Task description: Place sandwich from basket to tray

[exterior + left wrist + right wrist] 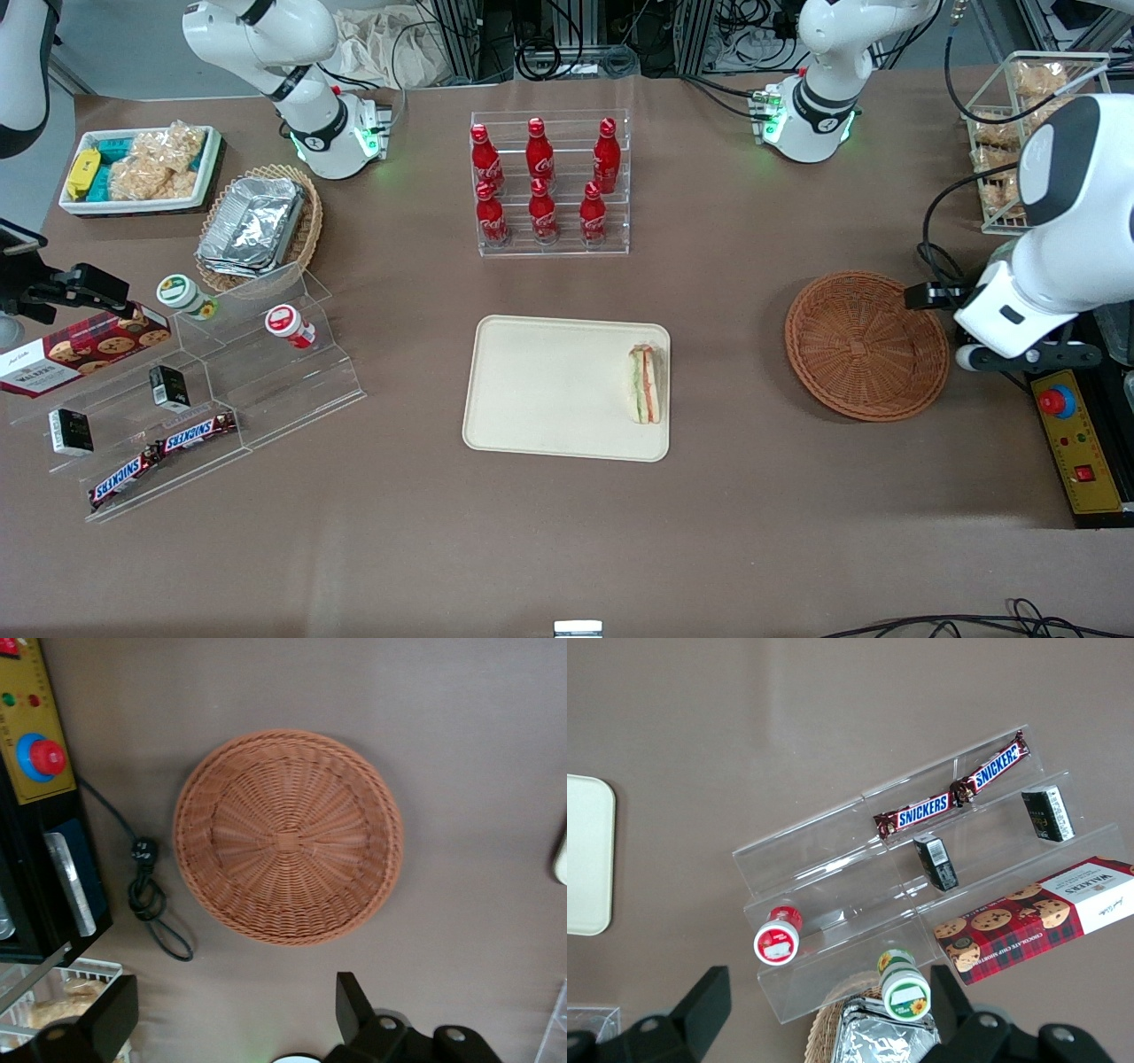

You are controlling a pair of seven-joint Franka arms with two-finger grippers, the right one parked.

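The sandwich [645,384] lies on the cream tray [549,390], by the tray edge nearest the basket, with its green and orange-red filling showing. The reddish-brown round basket [864,346] is empty and shows whole in the left wrist view [288,837]. My left gripper [235,1023] is open and empty, held above the table just off the basket's rim toward the working arm's end. In the front view its white hand [1010,319] hangs beside the basket, and the black fingers show from under it.
A rack of red cola bottles [545,182] stands farther from the front camera than the tray. A yellow control box with a red stop button [1056,403] and a coiled black cable [146,899] lie beside the basket. Clear shelves with snacks [177,416] stand toward the parked arm's end.
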